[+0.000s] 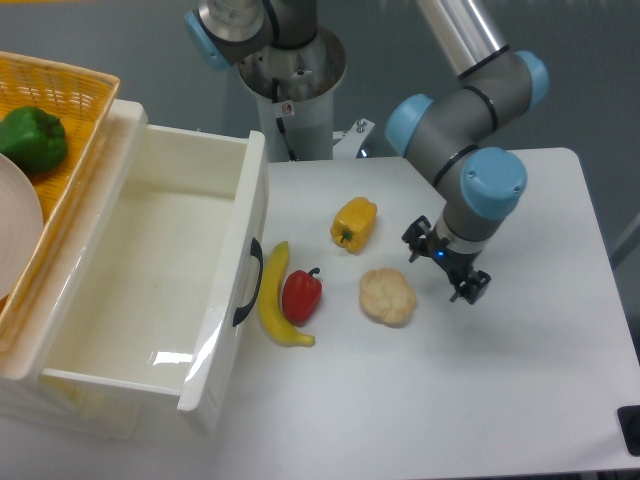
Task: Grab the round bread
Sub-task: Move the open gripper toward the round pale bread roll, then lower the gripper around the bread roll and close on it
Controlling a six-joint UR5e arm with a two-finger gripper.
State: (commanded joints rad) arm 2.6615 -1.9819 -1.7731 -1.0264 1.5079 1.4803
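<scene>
The round bread [388, 296] is a pale cream, lumpy bun lying on the white table [520, 380] near its middle. My gripper [444, 267] hangs just to the right of the bread, slightly above the table, apart from it. Its two dark fingers [471, 287] stand spread, with nothing between them, so it is open and empty.
A glossy yellow bell pepper [354, 223] lies behind the bread. A red pepper [302, 295] and a banana [276, 306] lie to its left, beside the open white drawer [150, 290]. A wicker basket [60, 110] with a green pepper [32, 140] sits at the far left.
</scene>
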